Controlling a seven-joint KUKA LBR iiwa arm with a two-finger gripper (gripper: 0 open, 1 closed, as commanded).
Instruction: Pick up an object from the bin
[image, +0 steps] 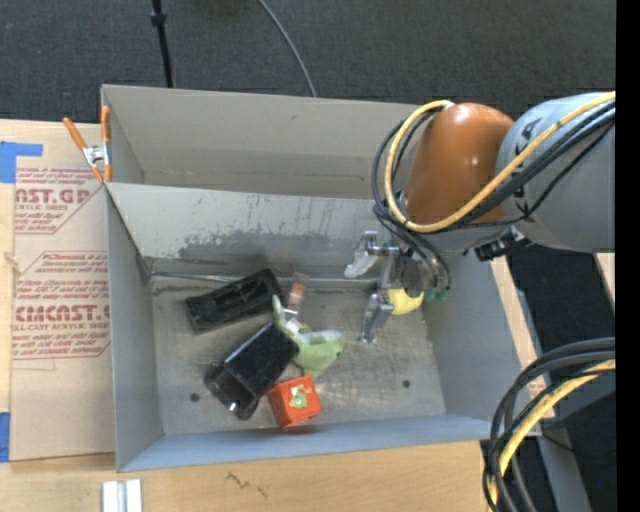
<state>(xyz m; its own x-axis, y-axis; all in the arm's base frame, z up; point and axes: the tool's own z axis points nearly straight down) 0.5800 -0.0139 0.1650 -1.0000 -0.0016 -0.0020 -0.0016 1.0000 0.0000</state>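
My gripper (368, 290) hangs over the right middle of the bin floor, its two metal fingers spread apart with nothing seen between them. A small yellow rounded thing (406, 300) lies just right of the lower finger (374, 317), partly hidden under the gripper's body. A pale green crumpled thing (318, 348) lies just to the lower left of the fingers. A small brownish piece (296, 294) sits to their left.
Further left lie a flat black tray-like piece (232, 298), a black boxy object (252, 368) and an orange-red block (294, 401) by the front wall. The orange wrist cover and yellow cables hang over the bin's right side.
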